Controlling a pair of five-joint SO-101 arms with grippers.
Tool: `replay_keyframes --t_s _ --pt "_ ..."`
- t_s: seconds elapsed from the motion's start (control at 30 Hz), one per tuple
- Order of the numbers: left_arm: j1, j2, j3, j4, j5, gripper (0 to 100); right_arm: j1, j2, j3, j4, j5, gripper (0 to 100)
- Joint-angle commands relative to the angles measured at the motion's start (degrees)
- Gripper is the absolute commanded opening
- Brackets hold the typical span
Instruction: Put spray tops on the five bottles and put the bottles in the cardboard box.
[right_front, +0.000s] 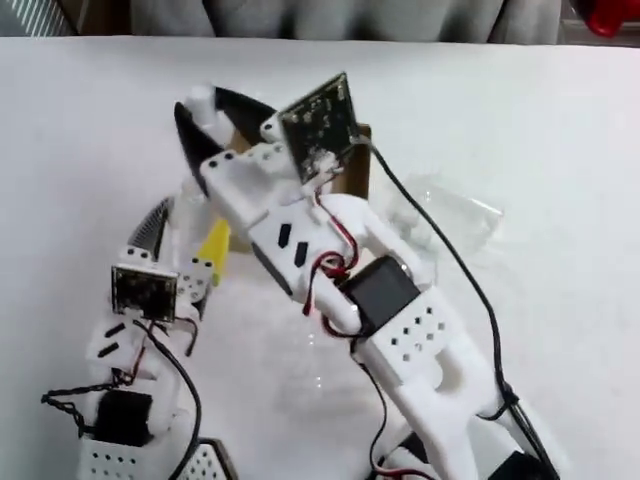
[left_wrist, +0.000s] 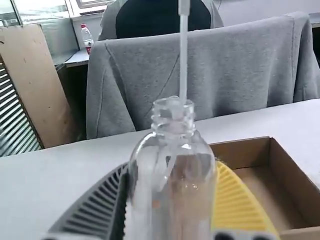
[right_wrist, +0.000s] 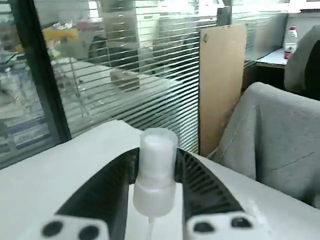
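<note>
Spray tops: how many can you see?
1. The spray top is in the right claw, its tube dipping into the bottle held by the left claw. More may be hidden.

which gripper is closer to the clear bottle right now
Left. The left gripper is shut around the bottle. The right gripper is above it, holding the spray top, whose tube reaches its neck.

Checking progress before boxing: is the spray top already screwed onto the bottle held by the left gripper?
No: the bottle shows a bare threaded neck, with just a thin tube entering it from above.
</note>
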Motion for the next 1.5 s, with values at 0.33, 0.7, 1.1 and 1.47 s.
replay_keyframes --t_s 0.33,0.7,1.1,1.47 --pt "-0.84 -0.31 -2.99 -2.11 0.44 3 -2.24 2.07 -3.16 1.01 2.20 1.5" --pt "-0.92 -0.31 -2.99 -2.11 0.53 3 -2.33 7.69 -13.54 16.04 1.76 1.5" --pt "-0.92 -0.31 -2.99 -2.11 0.53 3 -2.33 7.87 -13.71 16.84 1.76 1.9" --pt "-0.92 -0.31 -2.99 -2.11 0.53 3 -4.26 7.52 -14.07 19.65 1.67 11.5"
